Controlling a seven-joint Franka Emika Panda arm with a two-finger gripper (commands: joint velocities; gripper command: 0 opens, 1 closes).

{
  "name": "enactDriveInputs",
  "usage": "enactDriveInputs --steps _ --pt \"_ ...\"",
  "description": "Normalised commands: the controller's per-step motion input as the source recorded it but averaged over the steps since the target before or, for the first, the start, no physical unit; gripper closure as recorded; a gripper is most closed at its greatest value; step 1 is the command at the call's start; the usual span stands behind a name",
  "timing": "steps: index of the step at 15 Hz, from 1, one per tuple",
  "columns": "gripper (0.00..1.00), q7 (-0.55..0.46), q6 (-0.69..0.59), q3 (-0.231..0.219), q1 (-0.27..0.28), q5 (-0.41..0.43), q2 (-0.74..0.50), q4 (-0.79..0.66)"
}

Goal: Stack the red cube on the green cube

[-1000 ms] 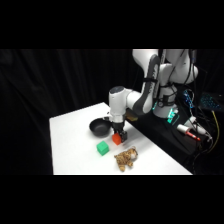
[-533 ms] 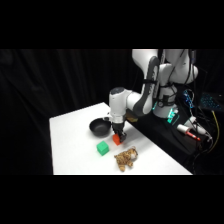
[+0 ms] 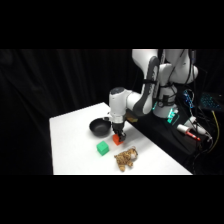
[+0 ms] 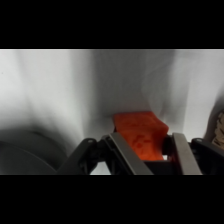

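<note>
The red cube (image 3: 116, 139) rests on the white table (image 3: 75, 135) just right of the black bowl. My gripper (image 3: 119, 134) has come straight down onto it. In the wrist view the red cube (image 4: 140, 132) sits between the two fingers (image 4: 125, 150), which press close against its sides, so the gripper (image 4: 150, 145) is shut on the cube. The green cube (image 3: 102, 148) stands alone a short way to the front left of the red one, apart from it. It is out of the wrist view.
A black bowl (image 3: 99, 128) stands right behind the green cube and beside the gripper; its dark rim (image 4: 30, 150) fills the wrist view's lower left. A tan spotted plush toy (image 3: 125, 158) lies in front of the red cube. Cables and electronics (image 3: 190, 130) sit at the right.
</note>
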Motion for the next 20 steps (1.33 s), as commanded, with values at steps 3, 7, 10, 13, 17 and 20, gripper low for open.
enactDriveInputs --steps 3,7,10,13,17,20 --pt "0.75 0.11 -0.31 -0.073 0.12 -0.123 -0.3 -0.04" --pt "0.75 0.15 -0.44 -0.083 0.137 -0.191 -0.29 0.05" --pt "0.75 0.16 -0.34 -0.054 0.092 -0.19 -0.17 0.16" --pt "0.75 0.18 -0.26 -0.055 0.083 -0.204 -0.08 0.22" --pt "0.75 0.17 -0.23 -0.048 0.078 -0.177 -0.01 0.27" --pt "0.75 0.15 -0.18 -0.027 0.072 -0.141 0.04 0.29"
